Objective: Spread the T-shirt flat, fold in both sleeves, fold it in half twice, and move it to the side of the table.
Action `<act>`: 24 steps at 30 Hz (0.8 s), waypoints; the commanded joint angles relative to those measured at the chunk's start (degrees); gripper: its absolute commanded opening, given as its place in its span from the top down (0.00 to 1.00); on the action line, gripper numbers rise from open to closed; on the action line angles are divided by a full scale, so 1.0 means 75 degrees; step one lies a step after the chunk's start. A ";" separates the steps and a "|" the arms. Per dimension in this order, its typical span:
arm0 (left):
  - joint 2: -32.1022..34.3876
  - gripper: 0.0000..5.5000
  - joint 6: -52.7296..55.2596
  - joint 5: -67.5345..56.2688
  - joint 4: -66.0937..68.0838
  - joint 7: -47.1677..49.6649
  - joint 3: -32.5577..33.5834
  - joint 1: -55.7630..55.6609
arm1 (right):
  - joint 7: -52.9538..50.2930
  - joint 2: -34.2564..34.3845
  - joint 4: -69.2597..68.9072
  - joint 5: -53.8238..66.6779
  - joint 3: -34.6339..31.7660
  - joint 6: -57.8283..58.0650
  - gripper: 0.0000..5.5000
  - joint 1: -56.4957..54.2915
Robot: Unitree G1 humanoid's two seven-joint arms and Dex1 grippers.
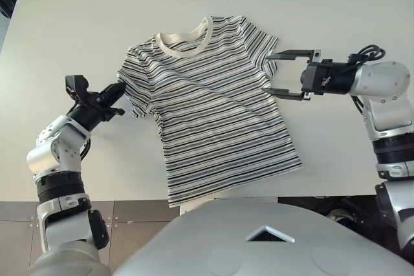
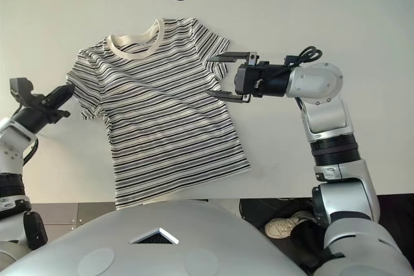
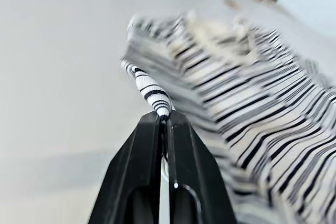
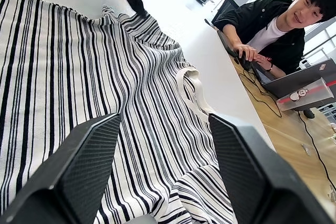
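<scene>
Likely sleeve-fold step: your left gripper (image 1: 121, 88) pinches one sleeve (image 1: 134, 98) of the T-shirt (image 1: 213, 114), right gripper (image 1: 268, 73) spread over the other; close it, fold inward.

Silver arms (image 1: 383, 83), black cable (image 1: 364, 52), black left gripper (image 1: 119, 89), right gripper (image 1: 265, 73)

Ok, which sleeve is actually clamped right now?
The left sleeve: the left gripper is shut on its hem. The right sleeve lies loose on the table, with the right gripper open at its edge.

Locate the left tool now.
In the left eye view, the left tool is on the robot's left, shut on the sleeve edge of the T-shirt.
</scene>
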 commanded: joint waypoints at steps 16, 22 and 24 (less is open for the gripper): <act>-0.1023 0.98 0.0954 -0.0621 -0.1447 0.0562 -0.0391 -0.0757 | -0.0427 0.0290 0.0583 -0.0372 0.0031 -0.0238 0.44 -0.0266; -0.1519 0.98 0.0924 -0.0520 -0.1281 0.0698 -0.0835 -0.1246 | -0.0528 0.0393 0.0735 -0.0374 0.0023 -0.0308 0.44 -0.0234; -0.1685 0.98 0.0868 -0.0404 -0.1168 0.0752 -0.1006 -0.1340 | -0.0520 0.0404 0.0797 -0.0354 0.0026 -0.0327 0.44 -0.0258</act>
